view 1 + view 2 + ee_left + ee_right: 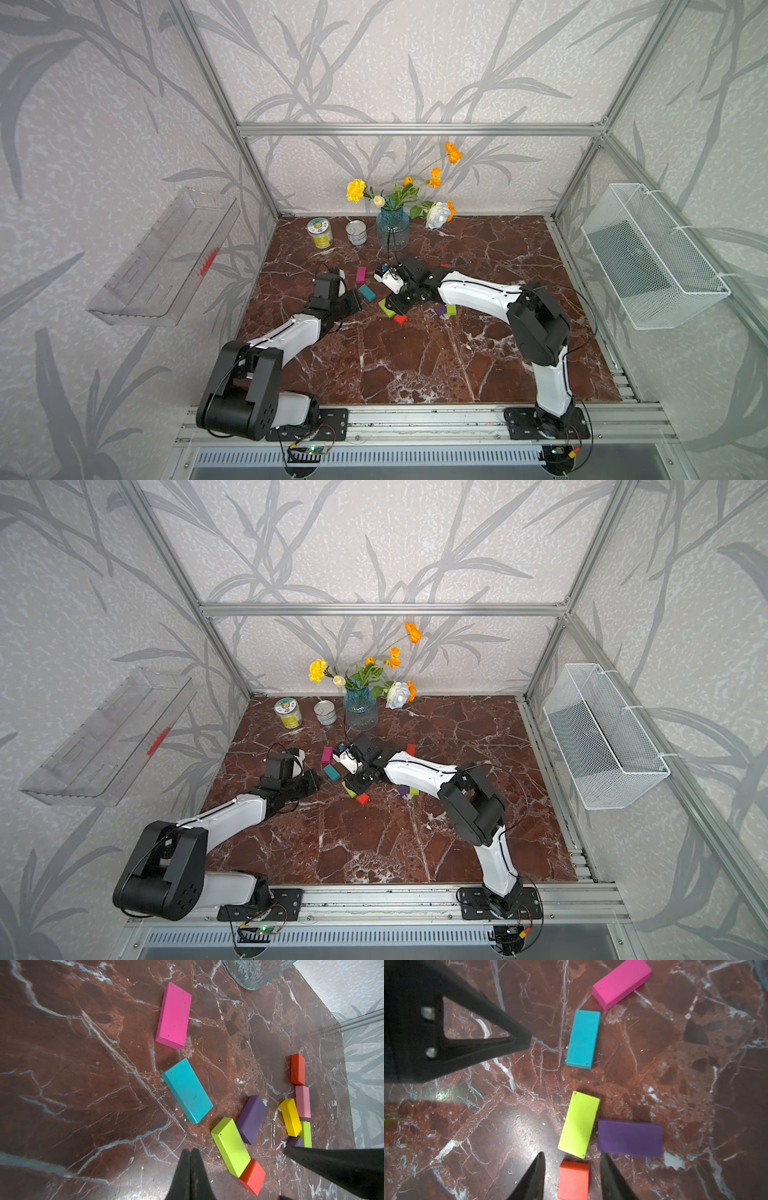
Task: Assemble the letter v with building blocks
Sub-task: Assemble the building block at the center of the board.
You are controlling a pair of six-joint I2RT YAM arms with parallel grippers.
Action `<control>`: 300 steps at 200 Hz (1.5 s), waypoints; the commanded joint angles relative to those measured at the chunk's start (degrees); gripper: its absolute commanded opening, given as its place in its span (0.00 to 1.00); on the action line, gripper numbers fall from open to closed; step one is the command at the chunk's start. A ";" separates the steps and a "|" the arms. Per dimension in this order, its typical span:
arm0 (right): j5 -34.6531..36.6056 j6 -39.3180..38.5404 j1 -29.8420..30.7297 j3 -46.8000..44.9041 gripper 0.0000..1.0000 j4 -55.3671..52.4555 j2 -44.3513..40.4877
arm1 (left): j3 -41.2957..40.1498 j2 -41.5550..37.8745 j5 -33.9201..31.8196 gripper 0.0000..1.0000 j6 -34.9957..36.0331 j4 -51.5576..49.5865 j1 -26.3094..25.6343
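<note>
right fingers are seen parted, astride the red cube, no contact visible | left fingers are pressed together, empty | cube is found on the tabletop at the lime bar's near end, apparently touching | bar's long axis is pointed away from the right fingers | right arm is judged nearer

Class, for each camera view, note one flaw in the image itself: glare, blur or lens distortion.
Right wrist view: glare whitens the marble table beside the lime green block; the right gripper at the picture's edge looks soft. Left wrist view: the shut left gripper is blurred, the teal block sharp. Both top views: the wide lens splays the frame posts.
</note>
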 commanded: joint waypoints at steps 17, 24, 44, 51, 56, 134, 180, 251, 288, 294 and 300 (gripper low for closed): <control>2.72 0.35 0.98 0.65 0.47 -3.49 2.24 | -0.50 0.45 1.06 0.01 1.01 -0.73 0.44; 2.88 0.47 0.95 0.45 0.47 -3.48 2.16 | -0.48 0.64 1.16 0.01 1.01 -0.65 0.44; 3.56 0.85 1.08 -0.23 0.48 -3.03 2.05 | -0.45 0.87 1.16 0.01 0.94 -0.55 0.44; 3.58 0.99 1.03 -0.36 0.48 -2.94 2.09 | -0.50 0.94 1.16 0.01 0.98 -0.55 0.43; 3.59 1.06 1.08 -0.37 0.49 -3.03 2.18 | -0.57 1.05 1.16 0.01 1.00 -0.55 0.44; 2.44 3.26 1.48 0.83 0.49 -3.09 4.54 | -0.94 1.90 1.08 0.01 1.08 -0.27 0.44; 2.53 4.24 1.51 1.78 0.48 -3.27 6.30 | -1.15 2.16 0.99 0.01 1.24 -0.25 0.44; 2.86 5.83 1.76 3.58 0.49 -3.22 8.29 | -1.72 2.63 0.81 0.09 1.00 0.26 0.53; 4.64 5.46 1.85 4.85 0.47 -4.48 9.50 | -1.82 3.52 1.71 0.21 0.50 1.29 0.53; 5.02 5.31 1.85 5.14 0.46 -4.87 9.63 | -1.80 3.68 1.86 0.22 0.39 1.37 0.52; 5.16 5.10 1.96 5.30 0.44 -5.18 9.84 | -1.81 3.84 2.02 0.24 0.31 1.58 0.52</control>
